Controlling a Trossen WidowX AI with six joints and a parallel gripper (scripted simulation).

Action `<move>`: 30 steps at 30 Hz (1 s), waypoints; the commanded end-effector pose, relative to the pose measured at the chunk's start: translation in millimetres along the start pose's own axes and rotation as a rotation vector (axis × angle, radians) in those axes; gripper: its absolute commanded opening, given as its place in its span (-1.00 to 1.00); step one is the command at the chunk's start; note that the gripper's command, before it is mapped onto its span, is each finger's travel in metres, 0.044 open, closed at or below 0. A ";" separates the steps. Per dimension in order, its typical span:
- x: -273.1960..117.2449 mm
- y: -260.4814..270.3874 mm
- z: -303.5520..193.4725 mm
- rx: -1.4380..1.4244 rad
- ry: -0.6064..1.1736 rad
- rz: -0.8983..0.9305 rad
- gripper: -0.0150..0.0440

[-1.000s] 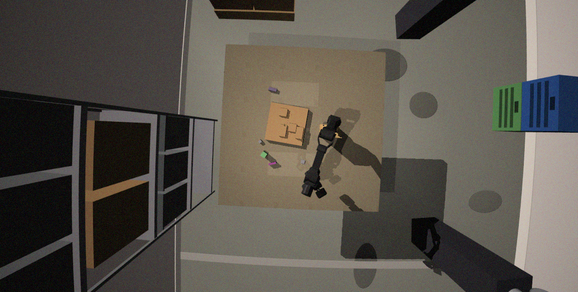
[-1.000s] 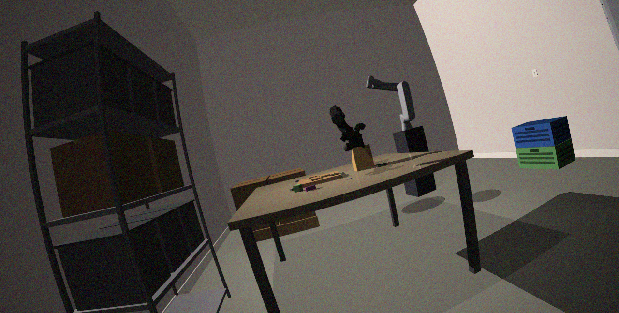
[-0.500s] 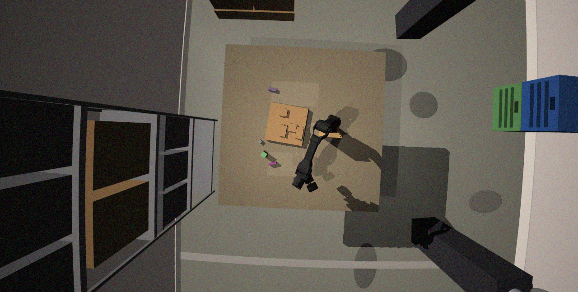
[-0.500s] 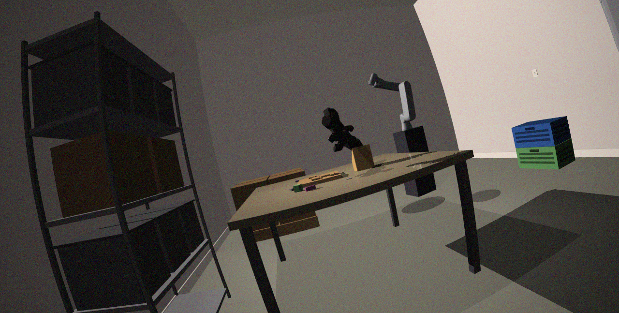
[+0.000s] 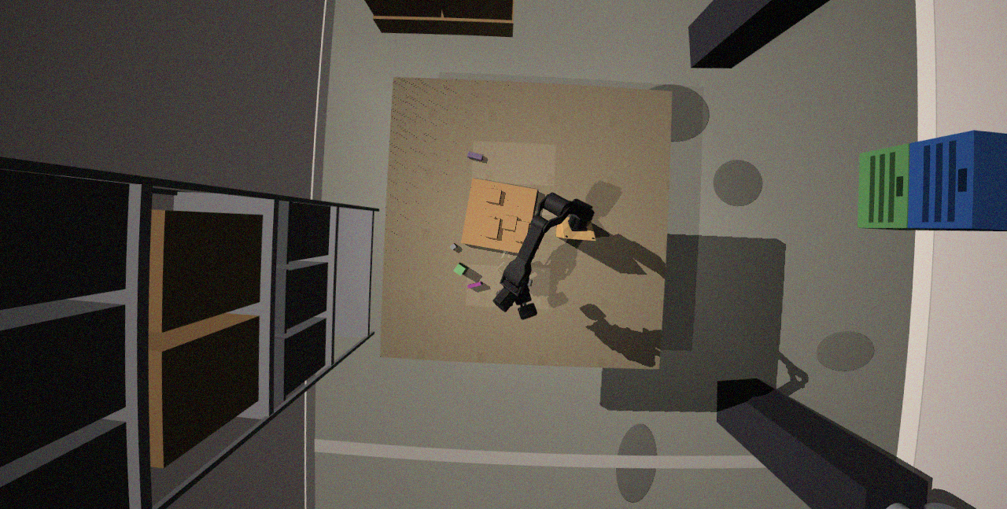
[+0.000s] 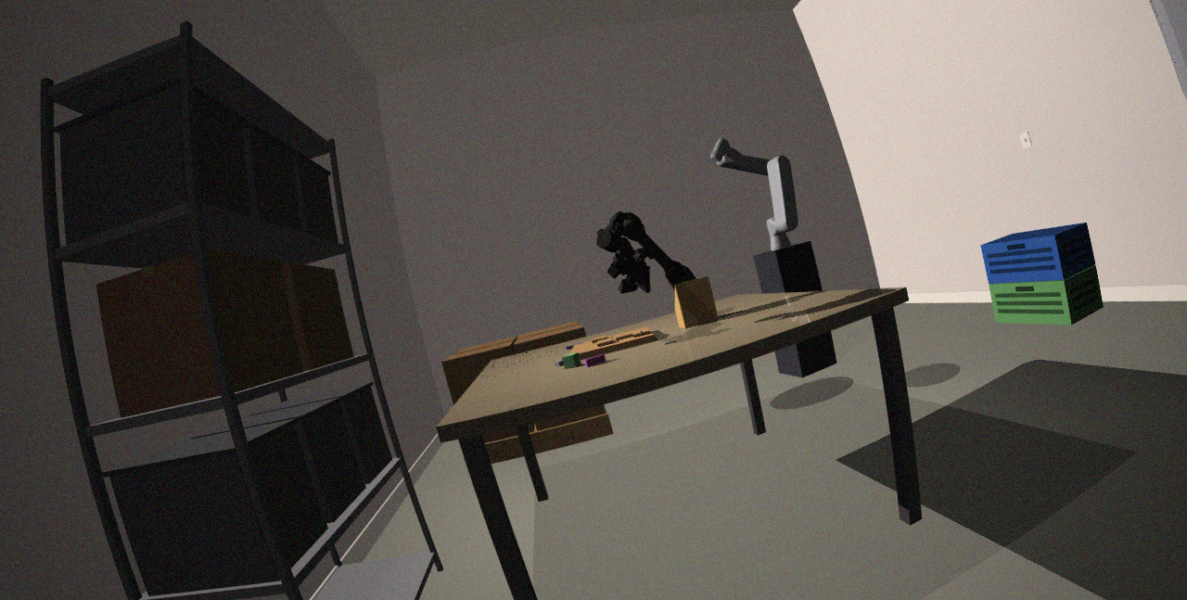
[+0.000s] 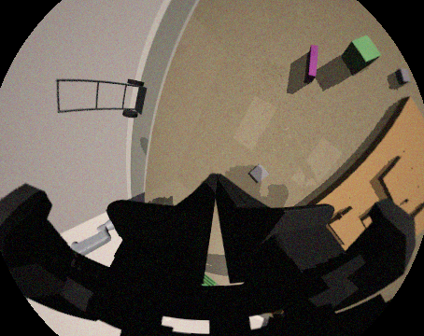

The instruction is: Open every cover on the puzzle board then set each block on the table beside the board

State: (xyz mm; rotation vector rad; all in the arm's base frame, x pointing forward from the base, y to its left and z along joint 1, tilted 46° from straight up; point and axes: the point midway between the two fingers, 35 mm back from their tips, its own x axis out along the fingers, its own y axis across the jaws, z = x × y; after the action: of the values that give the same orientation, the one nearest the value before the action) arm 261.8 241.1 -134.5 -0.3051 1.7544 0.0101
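The orange puzzle board lies on the table, partly under my arm in the overhead view. Raised covers or tabs show on it; whether each is open is unclear. Several blocks rest clear of the board: a purple one at its upper side, a small grey one, a green one, a thin magenta one and a lilac-grey one. My gripper is shut and empty, above the table beside the board.
A yellow-orange upright piece stands by my arm's base on the table. A tall shelf rack stands left of the table. A grey arm on a dark pedestal stands behind it.
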 end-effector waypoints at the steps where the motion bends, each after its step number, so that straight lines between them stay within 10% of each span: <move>1: -8.7 -19.4 6.2 0.020 -0.016 -0.025 -0.49; 30: -71.5 -165.2 22.7 0.236 -0.106 -0.198 -0.49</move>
State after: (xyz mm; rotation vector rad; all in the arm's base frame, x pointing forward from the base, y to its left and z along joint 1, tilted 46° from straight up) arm 328.5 113.5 -52.4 -0.2945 1.6051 -0.2875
